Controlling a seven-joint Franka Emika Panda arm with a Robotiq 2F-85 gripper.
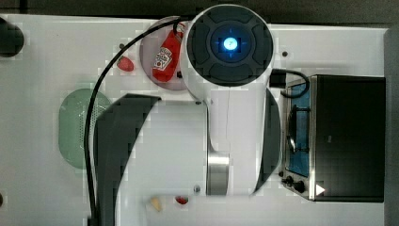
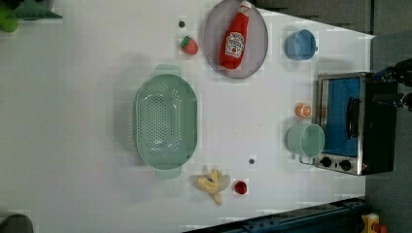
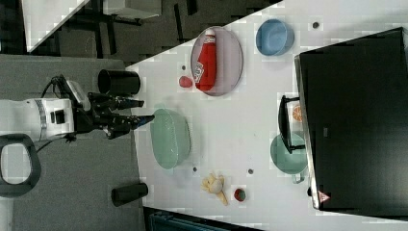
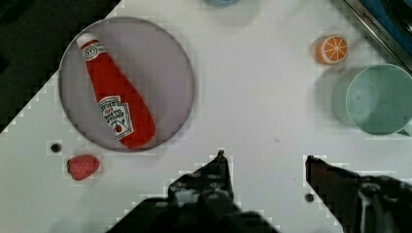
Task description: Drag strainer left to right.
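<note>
A: Starting nearest the arm, what is the gripper (image 3: pixel 139 111) doing?

B: In the right view it is hanging high above the table with its fingers (image 4: pixel 216 172) spread apart, gripping nothing. In the wrist view bare white table is showing between the two dark fingertips.

A: And the strainer (image 2: pixel 166 124)?

B: It is sitting flat on the table, just beyond the fingertips in the right view, apart from them. Taking the strainer as the landmark, the left view is showing a peeled banana (image 2: pixel 212 183) and a small red piece (image 2: pixel 240 187) near its lower handle, and a strawberry (image 2: pixel 189 45) near its upper handle.

A: Further out from the strainer?

B: A grey plate (image 2: pixel 214 36) is lying past the strawberry, with a ketchup bottle (image 2: pixel 234 36) resting on it. A blue cup (image 2: pixel 300 44) is standing further still from the strainer, beyond the plate.

A: And farthest?

B: A mint-green cup (image 2: pixel 306 141) and an orange slice (image 2: pixel 303 110) are sitting well apart from the strainer, just beside a toaster oven (image 2: pixel 352 124) with a blue door, the farthest thing from the strainer.
</note>
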